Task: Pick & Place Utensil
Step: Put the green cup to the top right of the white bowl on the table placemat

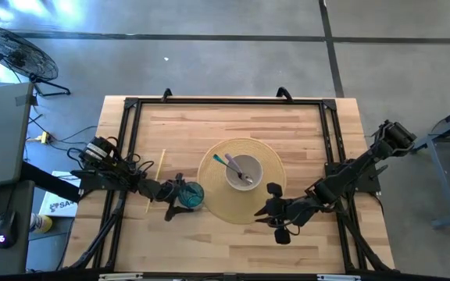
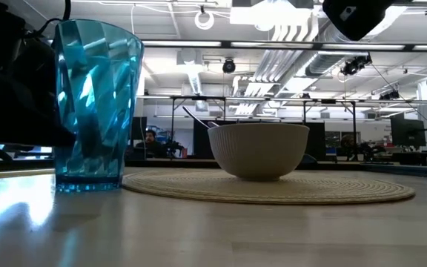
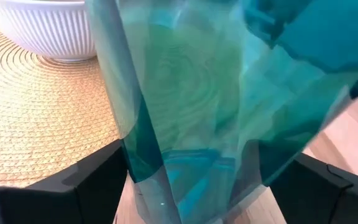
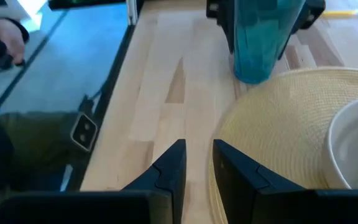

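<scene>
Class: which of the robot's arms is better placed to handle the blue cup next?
Left. The left gripper has its fingers on both sides of the blue cup; the right gripper sits empty at the placemat edge.

Count, all relative to the mat (image 1: 209, 183):
- 1 round woven mat, mid-table.
- 1 white ribbed bowl (image 1: 244, 172), on the mat, about centred.
- 2 utensils in the bowl: 1 with a teal handle (image 1: 219, 159), 1 purple-handled spoon (image 1: 236, 167). Kinds beyond that can't be told.
- 1 blue cup (image 1: 191, 194), upright, just off the mat's left edge, on the table (image 1: 233, 121).
- 1 yellow stick (image 1: 155, 180), on the table well left of the mat, beyond the cup.
- 2 arms, 2 grippers: left gripper (image 1: 180, 193) at the cup, left of the mat; right gripper (image 1: 269, 212) over the mat's near-right edge.
</scene>
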You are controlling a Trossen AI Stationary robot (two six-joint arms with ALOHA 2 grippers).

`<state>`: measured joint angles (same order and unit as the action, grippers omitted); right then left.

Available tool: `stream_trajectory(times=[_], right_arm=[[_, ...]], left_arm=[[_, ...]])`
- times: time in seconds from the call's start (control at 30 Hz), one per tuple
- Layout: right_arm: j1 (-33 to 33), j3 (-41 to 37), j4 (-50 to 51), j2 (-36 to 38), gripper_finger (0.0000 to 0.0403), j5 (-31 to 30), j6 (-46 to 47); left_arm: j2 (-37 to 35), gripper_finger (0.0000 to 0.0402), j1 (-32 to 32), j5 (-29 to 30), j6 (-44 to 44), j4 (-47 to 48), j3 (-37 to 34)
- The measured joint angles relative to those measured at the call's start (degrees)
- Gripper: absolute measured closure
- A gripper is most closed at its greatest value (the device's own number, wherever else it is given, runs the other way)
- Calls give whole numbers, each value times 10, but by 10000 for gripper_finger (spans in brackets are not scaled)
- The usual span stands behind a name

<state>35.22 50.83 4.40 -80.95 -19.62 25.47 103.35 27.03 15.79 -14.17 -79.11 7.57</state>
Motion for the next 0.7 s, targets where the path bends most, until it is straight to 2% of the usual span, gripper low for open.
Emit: stream_trajectory(times=[0.43,0.7], right_arm=[[0,0,-133,0,329,-1,0],[0,0,-152,0,330,0,-7]], left_arm=[[0,75,0,0,-11,-9,0],[0,78,0,3,-18,-20,0]])
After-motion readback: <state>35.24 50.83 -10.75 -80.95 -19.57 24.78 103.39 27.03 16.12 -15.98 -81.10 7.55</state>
